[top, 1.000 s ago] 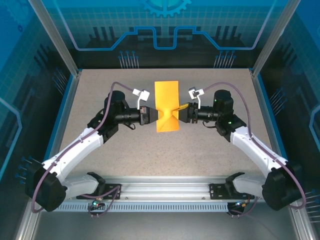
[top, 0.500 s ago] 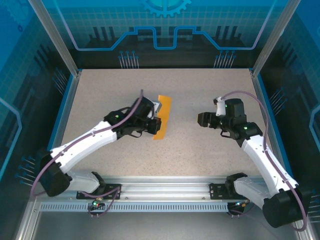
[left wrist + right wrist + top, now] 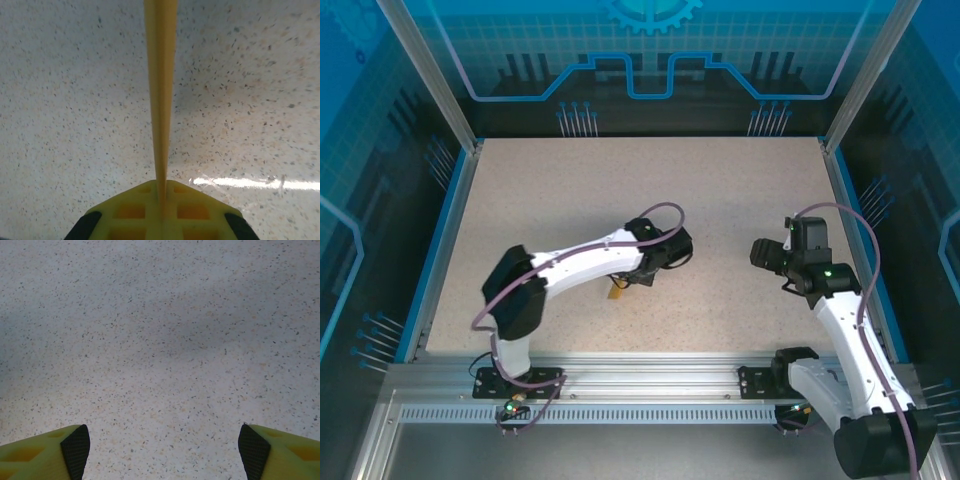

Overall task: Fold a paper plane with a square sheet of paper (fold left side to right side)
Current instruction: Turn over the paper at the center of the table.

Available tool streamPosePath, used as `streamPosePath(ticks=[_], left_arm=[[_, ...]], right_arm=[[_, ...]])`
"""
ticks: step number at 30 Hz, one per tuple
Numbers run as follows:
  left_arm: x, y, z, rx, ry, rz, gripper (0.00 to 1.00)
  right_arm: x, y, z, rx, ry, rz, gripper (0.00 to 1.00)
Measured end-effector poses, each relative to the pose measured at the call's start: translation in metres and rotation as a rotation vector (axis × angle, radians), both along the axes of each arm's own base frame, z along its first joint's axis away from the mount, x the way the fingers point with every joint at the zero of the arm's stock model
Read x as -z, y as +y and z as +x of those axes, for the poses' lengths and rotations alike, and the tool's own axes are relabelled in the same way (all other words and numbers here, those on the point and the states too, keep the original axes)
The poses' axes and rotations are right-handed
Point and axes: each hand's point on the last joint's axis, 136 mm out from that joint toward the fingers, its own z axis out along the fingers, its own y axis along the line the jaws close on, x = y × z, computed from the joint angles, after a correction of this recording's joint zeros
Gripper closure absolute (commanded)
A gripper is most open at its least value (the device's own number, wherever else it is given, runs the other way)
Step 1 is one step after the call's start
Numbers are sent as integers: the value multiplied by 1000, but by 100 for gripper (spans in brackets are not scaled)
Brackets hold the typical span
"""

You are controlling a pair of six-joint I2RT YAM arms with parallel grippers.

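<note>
Top external view counts 2 white-and-black robot arms, 2 claws and 1 thin bright orange sheet of paper (image 3: 617,292), all over 1 beige speckled desk (image 3: 520,200).

From its base at the near edge, the left arm (image 3: 580,265) rises, then its white forearm reaches right across the middle of the desk. Its black wrist curls back, so the left claw (image 3: 625,282) points mostly down at the desk. The right arm (image 3: 840,310) stands over the near right part of the desk, elbow bent. The right claw (image 3: 762,252) faces left, well apart from the left claw and from the paper.

From above, the paper is only a small orange sliver under the left wrist, slightly left of centre and closer to the near edge than the far one. The left wrist view sees it edge-on: 1 narrow yellow-orange strip running straight up from the left claw (image 3: 161,200) and out of the top of the frame, above the desk. The 2 yellow fingers (image 3: 130,212) are pressed together, pinching the paper's near end. Whether it is folded cannot be told from this angle.

In the right wrist view the right claw (image 3: 162,445) is spread wide, its 2 black-tipped fingers (image 3: 75,445) at the lower corners with bare desk between them.
</note>
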Motion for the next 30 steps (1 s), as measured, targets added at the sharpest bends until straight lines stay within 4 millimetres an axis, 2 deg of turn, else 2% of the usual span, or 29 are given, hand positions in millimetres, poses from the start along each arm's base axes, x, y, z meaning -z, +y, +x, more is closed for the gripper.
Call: streamPosePath(ticks=[5,9,13,19,27,30], left_arm=[[17,-15,5,-26,47,45,100],[23,-31,10,-42,70,18,100],[38,-49,14,-56,118,-18,100],[57,-65,21,-85,196,-81,100],[61,-81,36,-107,263,-244,63],[62,-87,43,-101,283,-308,57]], right_arm=[[1,0,-1,1,2,1,19],[8,1,-4,-5,20,13,19],[11,5,-5,-20,27,32,19],[13,13,-6,-49,33,67,20],[24,25,-11,-94,57,125,19],[27,32,-10,-119,73,152,19]])
